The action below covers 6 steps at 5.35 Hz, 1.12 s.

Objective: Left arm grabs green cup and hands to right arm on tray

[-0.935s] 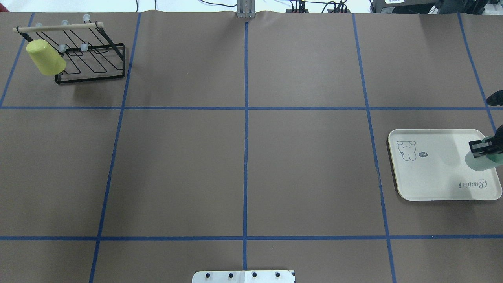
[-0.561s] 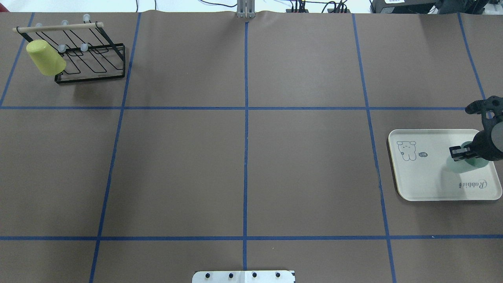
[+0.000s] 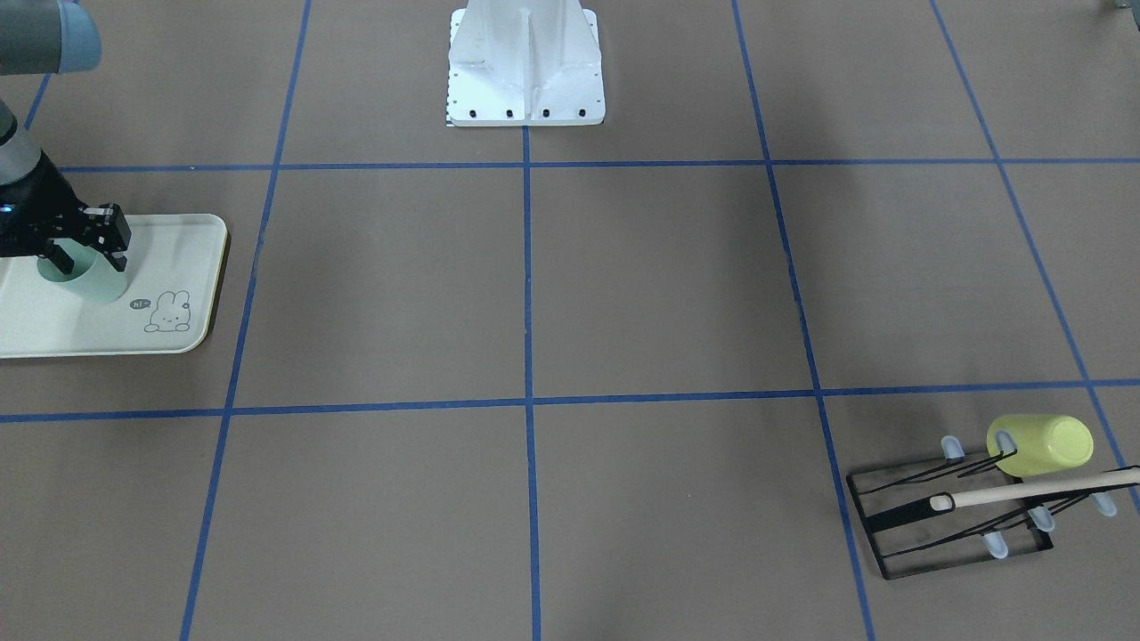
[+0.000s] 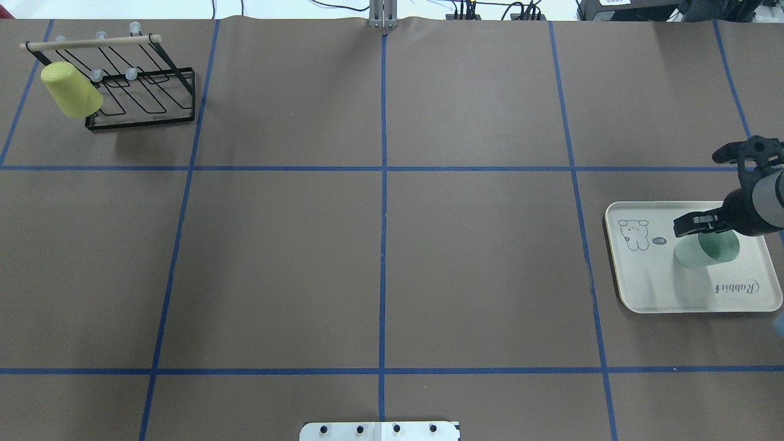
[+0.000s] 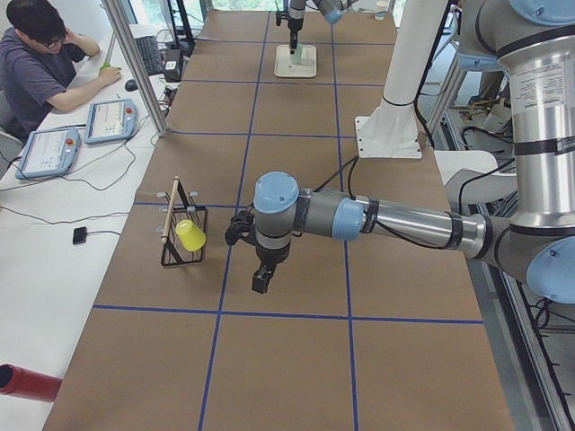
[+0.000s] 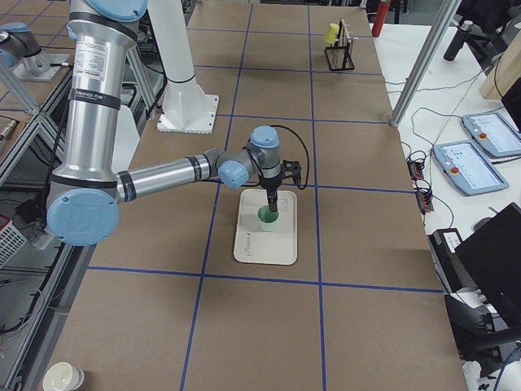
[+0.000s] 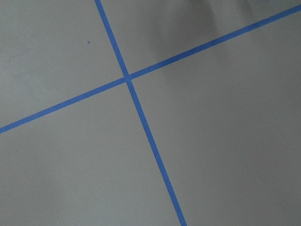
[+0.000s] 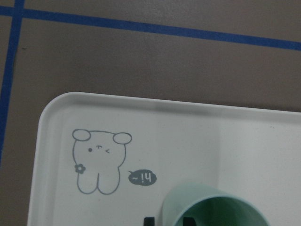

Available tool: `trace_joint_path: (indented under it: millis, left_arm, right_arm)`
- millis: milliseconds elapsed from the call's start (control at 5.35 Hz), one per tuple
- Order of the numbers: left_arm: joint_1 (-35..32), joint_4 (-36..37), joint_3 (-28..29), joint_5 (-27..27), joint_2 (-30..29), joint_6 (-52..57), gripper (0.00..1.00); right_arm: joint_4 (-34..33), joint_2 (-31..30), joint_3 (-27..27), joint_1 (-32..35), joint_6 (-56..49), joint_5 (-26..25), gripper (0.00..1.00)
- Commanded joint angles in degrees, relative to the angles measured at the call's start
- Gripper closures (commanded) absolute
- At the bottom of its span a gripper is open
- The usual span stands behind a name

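Note:
The green cup (image 4: 704, 251) is at the middle of the cream tray (image 4: 649, 282), open end up and tilted in the overhead view. My right gripper (image 4: 695, 223) is opening at its rim, one finger inside and one outside. The front-facing view shows the fingers open around the rim of the cup at the tray (image 3: 53, 331). The right wrist view shows the cup's rim (image 8: 211, 207) beside the tray's bunny drawing (image 8: 99, 162). I cannot tell whether the cup touches the tray. My left gripper (image 5: 261, 280) shows only in the exterior left view, pointing down over bare table; I cannot tell whether it is open.
A yellow-green cup (image 4: 70, 90) hangs on a black wire rack (image 4: 147, 98) at the far left corner. The robot's white base plate (image 4: 380, 430) sits at the near edge. An operator (image 5: 45, 54) sits beside the table.
My right gripper has carried the green cup from the tray's right edge leftward to its middle. Nothing else on the table moved.

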Motion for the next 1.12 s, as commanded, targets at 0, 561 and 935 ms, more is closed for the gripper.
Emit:
trace_joint_path:
  millis: [0,561,935]
  left_arm:
    - [-0.4,-0.4,-0.2,0.2,0.4,-0.5,0.00]
    - [-5.8,-0.4,6.0,0.0,0.6,0.3,0.00]
    - [-6.1,-0.7,5.6,-10.0,5.3,-2.0,0.00]
  right_arm:
    - [-12.4,1.2,4.2,11.2,-13.4,7.7,0.00]
    - [-29.1,1.5,2.8,30.4,-46.6,12.3,0.00]
    - [-32.8,-0.4,-3.1,39.3,-62.4,16.1,0.00]
